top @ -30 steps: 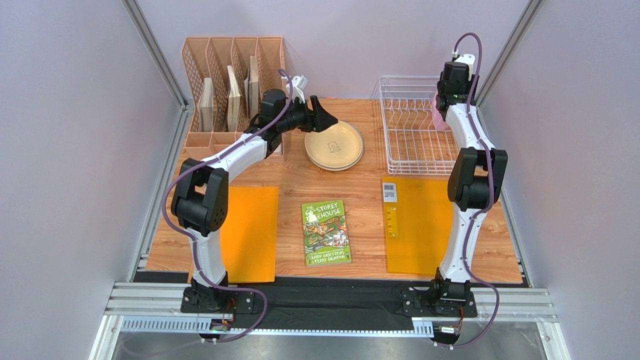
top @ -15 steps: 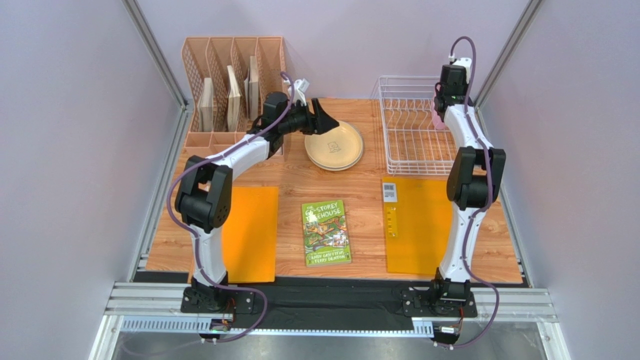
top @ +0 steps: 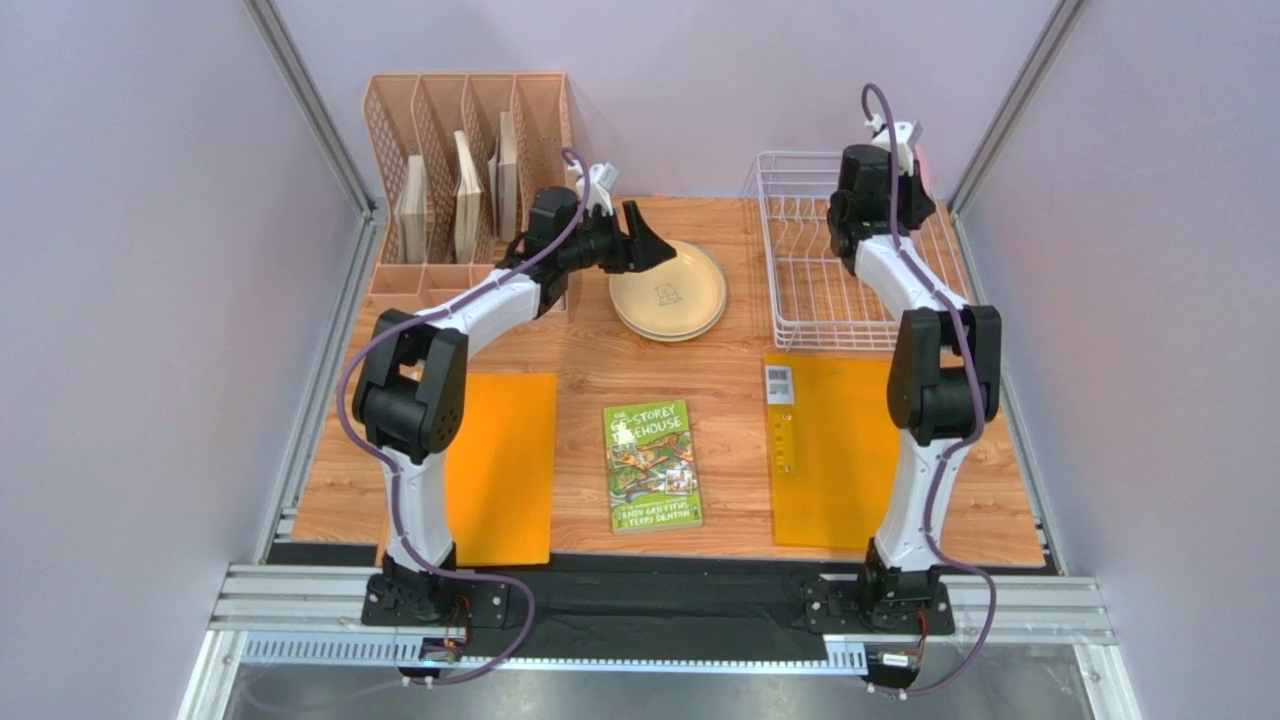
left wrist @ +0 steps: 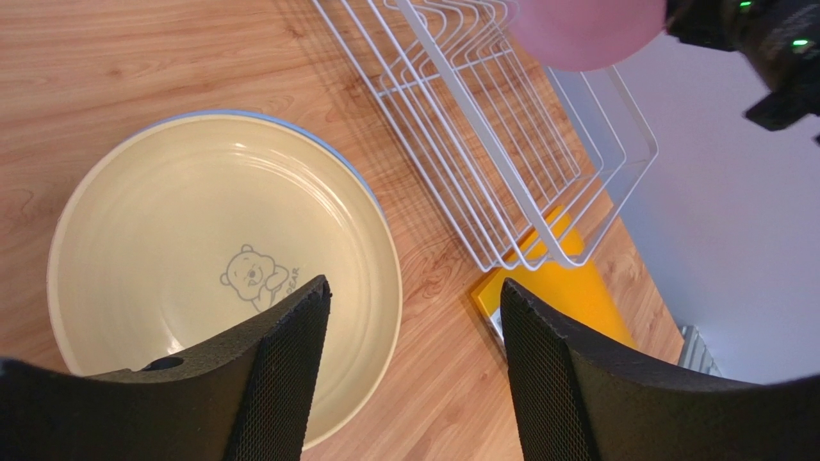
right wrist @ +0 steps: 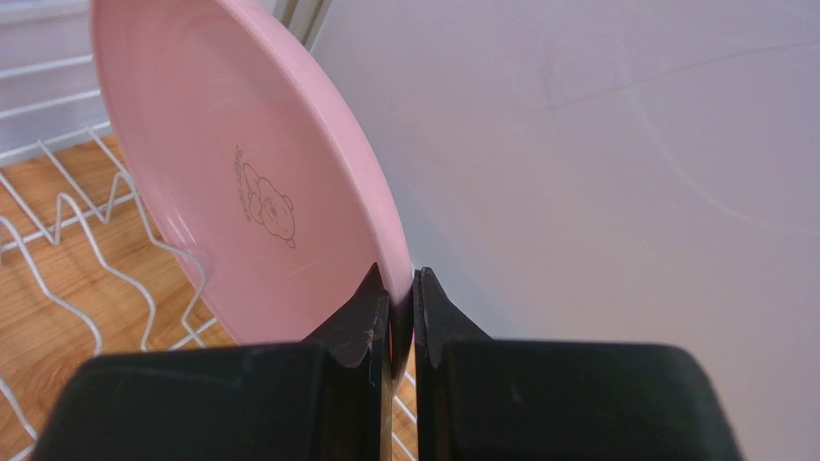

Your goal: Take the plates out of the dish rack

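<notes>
The pink plate [right wrist: 241, 192] stands on edge, tilted, above the wires of the white dish rack [right wrist: 58, 240]. My right gripper [right wrist: 402, 280] is shut on its rim. From the left wrist view the pink plate [left wrist: 587, 29] hangs over the far end of the dish rack [left wrist: 500, 144]. A cream plate [left wrist: 192, 288] with a bear mark lies flat on the table on top of a light blue plate [left wrist: 289, 123]. My left gripper [left wrist: 414, 288] hovers open over the cream plate's back rim, nothing between its fingers. In the top view the dish rack [top: 819, 278] stands right of the plate stack [top: 669, 293].
A pinkish-tan slotted organizer [top: 466, 165] with books stands at the back left. A green book [top: 652, 465] lies mid-table between two orange mats [top: 504, 465] [top: 834, 450]. A small grey card [top: 777, 383] sits on the right mat's corner. Side walls stand close to the rack.
My right gripper closed on the pink plate's rim and lifted it over the rack's back end. The left arm barely shifted and stayed open.
</notes>
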`<state>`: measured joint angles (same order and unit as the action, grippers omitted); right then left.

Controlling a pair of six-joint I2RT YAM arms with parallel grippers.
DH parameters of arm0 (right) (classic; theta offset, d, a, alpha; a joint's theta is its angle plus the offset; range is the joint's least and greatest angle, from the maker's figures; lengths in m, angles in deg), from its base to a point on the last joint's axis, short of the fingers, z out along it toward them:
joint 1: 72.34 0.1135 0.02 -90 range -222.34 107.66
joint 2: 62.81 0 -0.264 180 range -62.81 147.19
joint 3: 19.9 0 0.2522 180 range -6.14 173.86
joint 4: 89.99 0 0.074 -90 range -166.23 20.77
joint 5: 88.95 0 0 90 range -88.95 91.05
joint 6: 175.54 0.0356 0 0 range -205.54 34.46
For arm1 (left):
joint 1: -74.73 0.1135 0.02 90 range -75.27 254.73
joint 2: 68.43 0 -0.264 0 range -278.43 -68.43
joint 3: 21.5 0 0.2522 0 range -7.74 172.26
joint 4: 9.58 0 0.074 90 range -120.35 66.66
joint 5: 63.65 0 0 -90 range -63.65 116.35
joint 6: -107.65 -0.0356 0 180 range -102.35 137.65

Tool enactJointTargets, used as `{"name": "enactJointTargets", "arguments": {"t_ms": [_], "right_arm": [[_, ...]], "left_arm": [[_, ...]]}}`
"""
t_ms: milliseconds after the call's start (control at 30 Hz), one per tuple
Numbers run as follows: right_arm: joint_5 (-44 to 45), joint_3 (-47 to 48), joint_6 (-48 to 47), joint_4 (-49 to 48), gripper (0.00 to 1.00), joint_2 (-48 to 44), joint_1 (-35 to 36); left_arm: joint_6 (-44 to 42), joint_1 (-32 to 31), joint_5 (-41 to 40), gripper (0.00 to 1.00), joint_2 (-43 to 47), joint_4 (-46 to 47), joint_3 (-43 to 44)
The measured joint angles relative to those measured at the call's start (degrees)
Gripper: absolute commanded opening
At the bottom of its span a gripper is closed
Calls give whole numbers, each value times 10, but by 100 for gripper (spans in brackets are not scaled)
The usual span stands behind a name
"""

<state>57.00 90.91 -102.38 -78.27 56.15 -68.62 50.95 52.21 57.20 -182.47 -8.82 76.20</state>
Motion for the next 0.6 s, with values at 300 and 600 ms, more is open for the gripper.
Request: {"name": "enactJointTargets", "arguments": {"t_ms": [300,600], "right_arm": [[-47,-34,93,48,0,-183,0],[-332,-115,277,161,0,-259,2]], "left_arm": [[0,0,-4,72,0,-2,0],[14,0,7,72,0,10,7]]}}
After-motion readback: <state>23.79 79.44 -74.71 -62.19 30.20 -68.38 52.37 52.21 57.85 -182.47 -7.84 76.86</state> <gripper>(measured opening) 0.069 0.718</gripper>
